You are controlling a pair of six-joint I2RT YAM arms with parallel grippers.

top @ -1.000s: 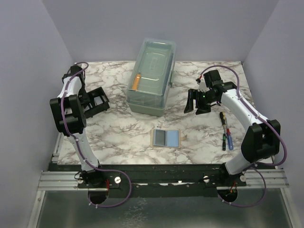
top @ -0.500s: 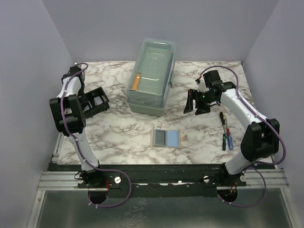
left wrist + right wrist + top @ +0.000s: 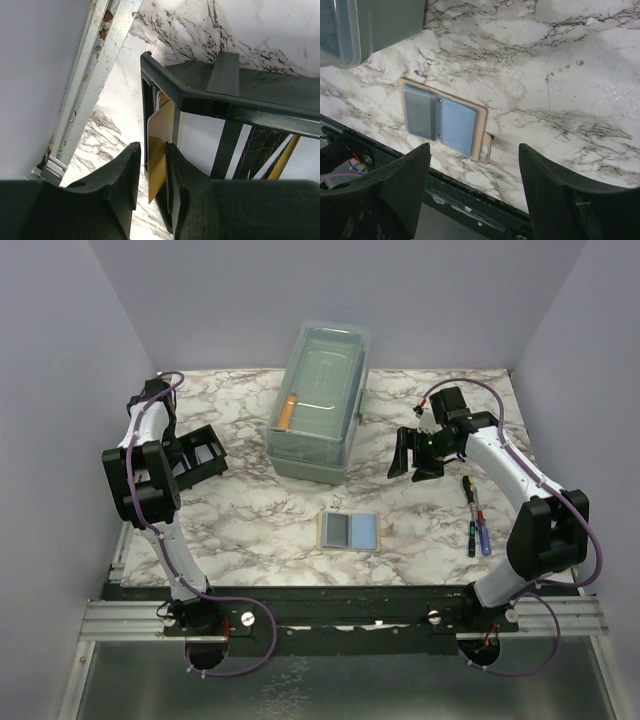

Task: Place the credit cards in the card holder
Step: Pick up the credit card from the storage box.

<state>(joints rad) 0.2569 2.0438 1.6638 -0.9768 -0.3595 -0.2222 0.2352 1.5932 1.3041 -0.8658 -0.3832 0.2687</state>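
My left pincer (image 3: 152,150) has narrowed around a gold card in the black tray by the worktop (image 3: 560,75) left edge; gripped yet, I can't tell. My right pincer (image 3: 474,150) gapes empty, card holder untouched.

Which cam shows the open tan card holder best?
Right wrist: the card holder's grey and blue sleeves lie large, side by side. Top external shows them small; left wrist not at all.

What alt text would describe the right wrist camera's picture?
An open tan card holder with a dark grey and a light blue sleeve side by side lies on the marble table, framed by the open right gripper.
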